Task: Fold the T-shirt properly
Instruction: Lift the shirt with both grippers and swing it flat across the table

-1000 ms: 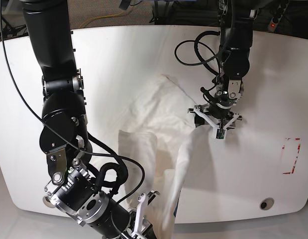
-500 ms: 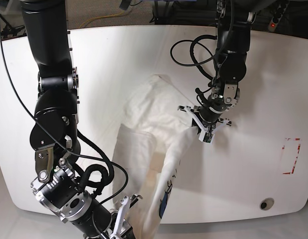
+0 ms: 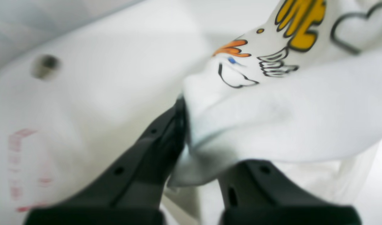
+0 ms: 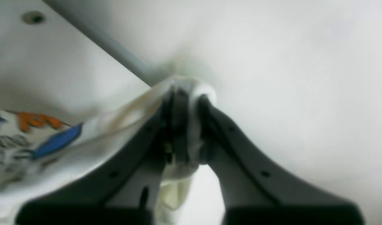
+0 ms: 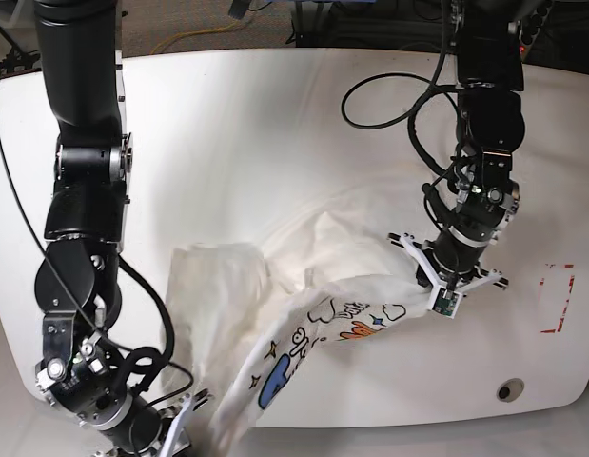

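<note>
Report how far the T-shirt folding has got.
Early stage. Done: both grippers have a grip. The left gripper is shut on an edge of the T-shirt, the right gripper is shut on another bunched edge. In hand: the shirt is stretched between them, print showing, partly lifted off the table. Left: it lies crumpled with no neat fold visible, so spreading flat and all folds remain.
</note>
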